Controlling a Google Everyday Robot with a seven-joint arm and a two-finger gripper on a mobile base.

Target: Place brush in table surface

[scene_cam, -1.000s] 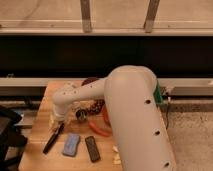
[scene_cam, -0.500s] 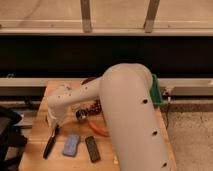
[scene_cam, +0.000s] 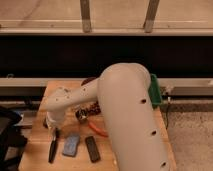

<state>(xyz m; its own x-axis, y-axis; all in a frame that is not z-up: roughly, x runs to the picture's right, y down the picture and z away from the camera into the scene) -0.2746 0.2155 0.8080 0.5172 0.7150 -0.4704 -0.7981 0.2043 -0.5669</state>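
The brush (scene_cam: 52, 146) is a slim black tool lying on the table surface (scene_cam: 37, 150) near its front left, pointing roughly toward me. My gripper (scene_cam: 50, 125) hangs from the white arm (scene_cam: 120, 115) right over the brush's far end. It is closed on the brush. The table surface is light tan wood.
A blue-grey pad (scene_cam: 71, 145) and a flat black remote (scene_cam: 92, 148) lie just right of the brush. An orange tool (scene_cam: 97, 130) and small dark items (scene_cam: 87, 112) sit mid-table. A green tray (scene_cam: 156, 90) is at the right edge. A dark object (scene_cam: 7, 132) stands left of the table.
The gripper has moved a little left over the table. The brush now lies straighter, its near end closer to the front edge.
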